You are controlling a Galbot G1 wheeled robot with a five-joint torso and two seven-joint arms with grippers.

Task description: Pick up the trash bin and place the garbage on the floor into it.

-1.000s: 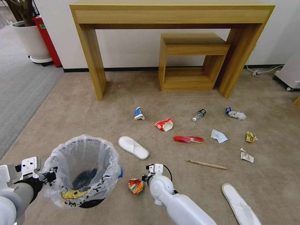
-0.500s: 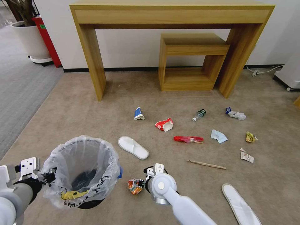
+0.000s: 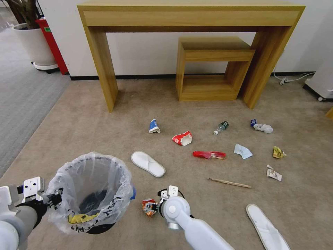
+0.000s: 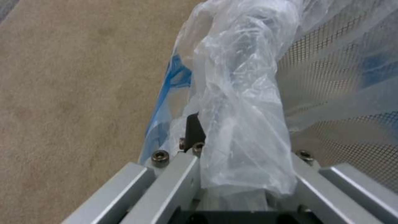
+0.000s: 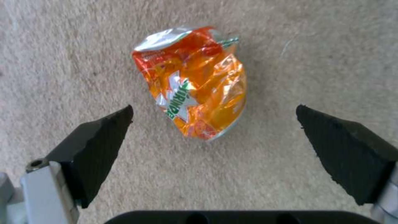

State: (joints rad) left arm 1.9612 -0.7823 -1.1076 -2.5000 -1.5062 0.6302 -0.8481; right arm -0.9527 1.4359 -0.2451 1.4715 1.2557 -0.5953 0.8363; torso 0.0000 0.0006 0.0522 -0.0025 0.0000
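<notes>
On the floor (image 3: 86,114), the bin (image 3: 91,192) sits at the near left with the left gripper (image 3: 55,199) at its rim, a wrapper (image 3: 150,206) just right of it under the right gripper (image 3: 158,205), one slipper (image 3: 148,163) beyond, the bench (image 3: 190,21) farthest back.

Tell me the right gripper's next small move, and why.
Probably lower straight down and shut on the orange wrapper. The right gripper is open, its fingers either side of the wrapper, which lies crumpled on the floor between them, apparently untouched. The left gripper holds the bin by its rim, close beside, ready to receive it.
</notes>
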